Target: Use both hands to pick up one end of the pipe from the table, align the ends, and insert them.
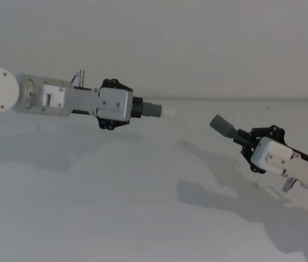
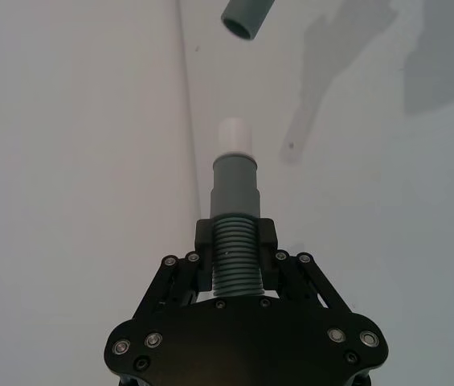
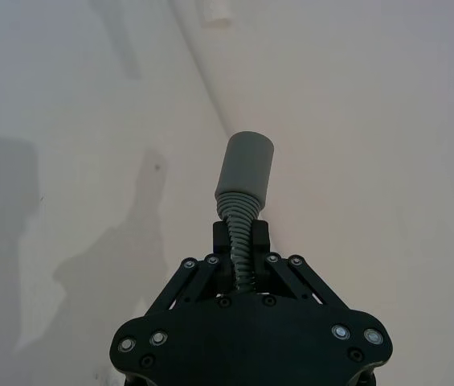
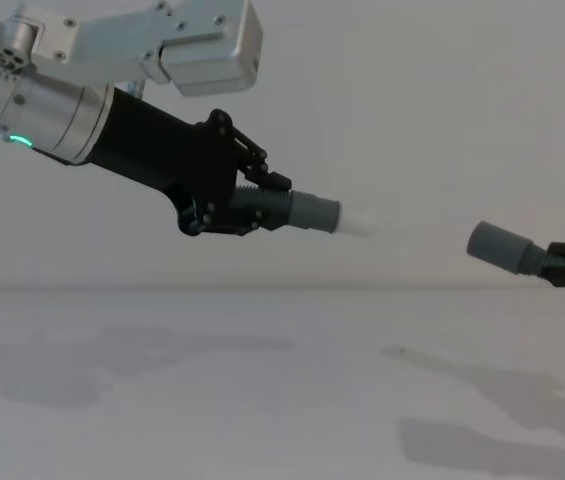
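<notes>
Above the table (image 1: 115,207), clear of its surface — white tip (image 1: 168,112) past grey collar (image 1: 152,108). Points toward the wider grey cuff (image 1: 222,126) across a gap, not touching. Clenched on the corrugated hose (image 2: 235,257) behind the collar: left gripper (image 1: 134,107). Clenched on the ribbed hose (image 3: 243,241) behind the cuff: right gripper (image 1: 245,137), slightly lower, at the right.

Head view looks down on the table (image 1: 88,207); chest view looks level across it; the close wrist views face each other.
</notes>
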`<action>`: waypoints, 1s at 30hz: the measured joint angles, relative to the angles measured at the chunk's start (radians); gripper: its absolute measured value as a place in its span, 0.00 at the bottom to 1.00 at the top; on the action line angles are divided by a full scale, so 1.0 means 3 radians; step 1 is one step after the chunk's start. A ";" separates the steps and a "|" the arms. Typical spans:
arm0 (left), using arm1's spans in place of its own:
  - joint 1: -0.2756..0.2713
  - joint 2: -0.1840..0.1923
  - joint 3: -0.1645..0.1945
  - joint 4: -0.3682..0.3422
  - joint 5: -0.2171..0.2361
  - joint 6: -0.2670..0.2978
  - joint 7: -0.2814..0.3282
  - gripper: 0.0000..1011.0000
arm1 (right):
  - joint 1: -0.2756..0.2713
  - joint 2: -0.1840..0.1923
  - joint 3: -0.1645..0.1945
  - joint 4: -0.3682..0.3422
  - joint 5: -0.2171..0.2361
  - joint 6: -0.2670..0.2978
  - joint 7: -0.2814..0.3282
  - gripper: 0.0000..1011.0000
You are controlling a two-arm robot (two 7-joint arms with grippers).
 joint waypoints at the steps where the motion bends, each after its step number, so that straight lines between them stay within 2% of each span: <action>1: 0.0000 0.0000 0.0000 0.0000 0.0000 0.0000 0.0000 0.30 | 0.0006 0.0026 -0.0008 -0.0003 -0.0027 -0.0035 0.0019 0.12; 6: -0.0016 0.0027 0.0050 -0.0030 0.0056 -0.0186 -0.0001 0.30 | 0.0011 0.0088 -0.0018 -0.0014 -0.0072 -0.0125 0.0067 0.12; 13: -0.0021 0.0048 0.0086 -0.0047 0.0094 -0.0310 -0.0001 0.30 | -0.0010 0.0154 -0.0012 -0.0044 -0.0081 -0.0201 0.0144 0.12; 25: -0.0024 0.0065 0.0114 -0.0059 0.0125 -0.0412 0.0002 0.30 | -0.0040 0.0177 0.0010 -0.0064 -0.0071 -0.0259 0.0188 0.12; 30: -0.0025 0.0069 0.0120 -0.0061 0.0132 -0.0435 0.0003 0.30 | -0.0040 0.0151 0.0007 -0.0033 -0.0056 -0.0394 0.0178 0.12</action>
